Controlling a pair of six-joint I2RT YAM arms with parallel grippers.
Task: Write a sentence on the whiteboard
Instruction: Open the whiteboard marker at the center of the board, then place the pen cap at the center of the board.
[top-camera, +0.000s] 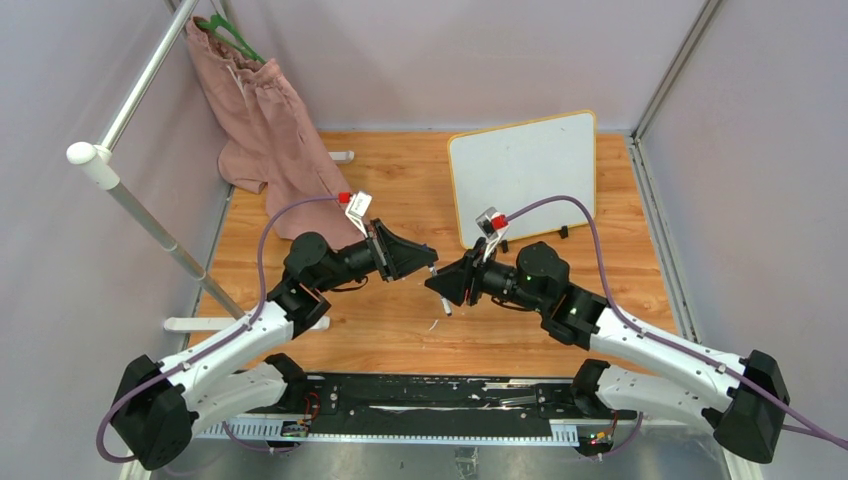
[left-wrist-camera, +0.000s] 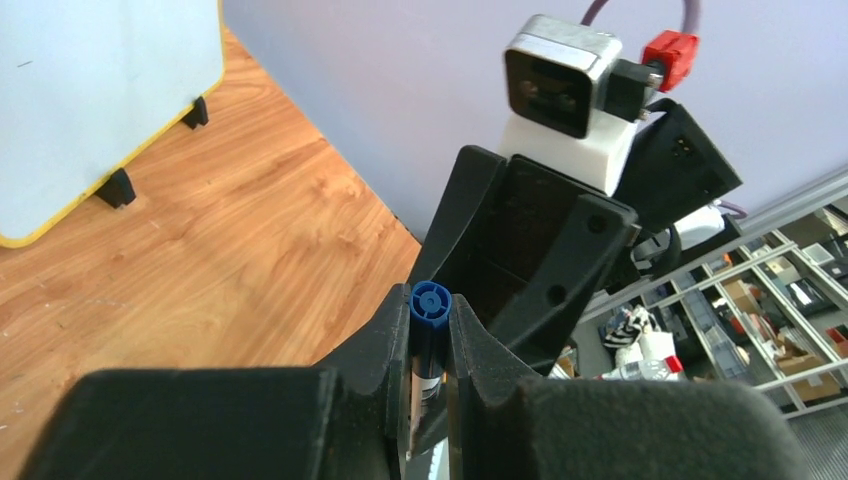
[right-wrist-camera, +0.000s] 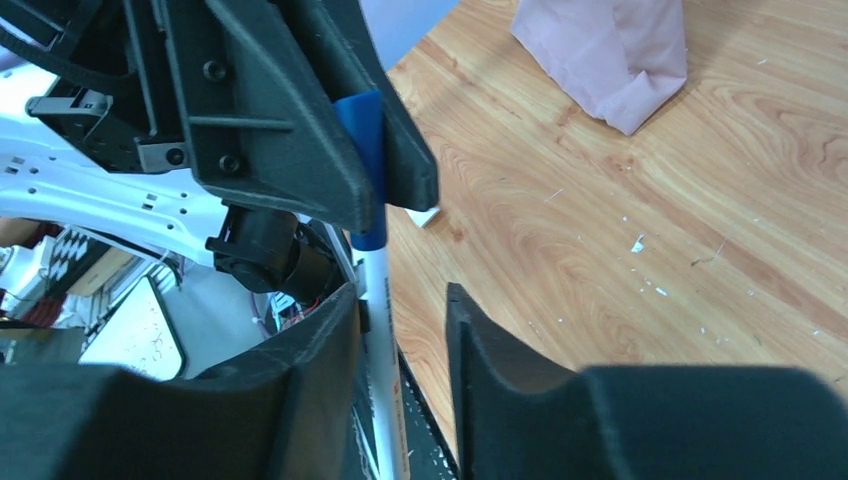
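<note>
Marker (left-wrist-camera: 428, 345) blue-capped | left gripper (left-wrist-camera: 430, 297) clenched on it; right gripper (right-wrist-camera: 400, 300) released | white barrel clearest from right wrist

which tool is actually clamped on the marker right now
The left tool: it is shut on the marker at its blue end. The right tool stands open, loose around the white barrel.

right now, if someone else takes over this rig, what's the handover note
Left gripper: shut on the blue cap end of the marker, held above the table.
Right gripper: open, fingers either side of the marker's white barrel, not clamping.
Whiteboard: standing far right, apart from both arms.
Done: marker in hand.
Left: board looks blank from above and the cap seems on, so uncap and write the sentence.
</note>
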